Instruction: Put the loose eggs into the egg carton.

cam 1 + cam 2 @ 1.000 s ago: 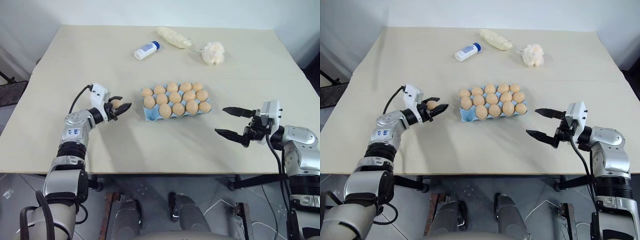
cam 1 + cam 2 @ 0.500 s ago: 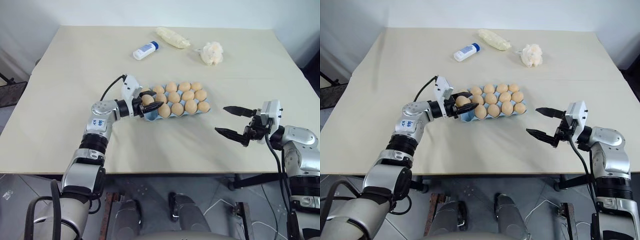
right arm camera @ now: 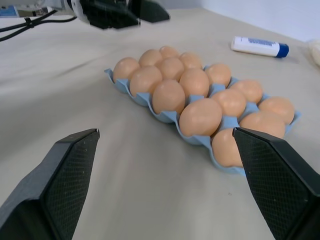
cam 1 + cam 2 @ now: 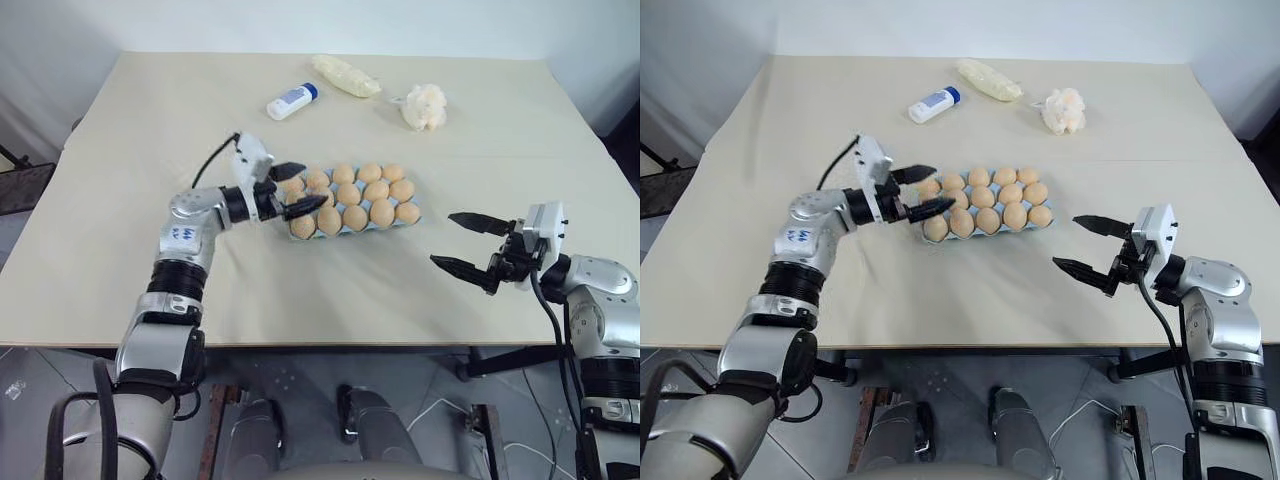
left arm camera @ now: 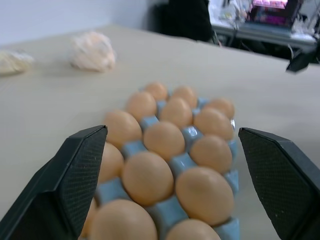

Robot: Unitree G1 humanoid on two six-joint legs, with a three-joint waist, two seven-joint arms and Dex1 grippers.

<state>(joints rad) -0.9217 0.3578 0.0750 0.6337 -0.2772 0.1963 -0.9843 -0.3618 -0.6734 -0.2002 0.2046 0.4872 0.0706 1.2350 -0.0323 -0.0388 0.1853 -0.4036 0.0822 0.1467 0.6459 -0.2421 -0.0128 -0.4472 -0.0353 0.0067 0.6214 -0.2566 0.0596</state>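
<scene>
The light blue egg carton (image 4: 417,212) lies mid-table, and tan eggs (image 4: 354,195) fill its cups. No loose eggs are in view; every egg I see sits in a cup, including the front left one (image 4: 303,227). My left gripper (image 4: 298,188) hovers open and empty just over the carton's left end, one finger on each side of the egg rows in the left wrist view (image 5: 170,165). My right gripper (image 4: 443,240) stands open and empty above the table, to the right of the carton and apart from it.
At the back of the table lie a white bottle with a blue cap (image 4: 293,100), a cream packet (image 4: 347,75) and a lumpy white wad (image 4: 425,105). The table's front edge (image 4: 330,345) runs just below both arms.
My left gripper carried an egg rightward to the carton, opened and rose slightly. That egg now sits in the front left cup. The right arm has stayed still.
</scene>
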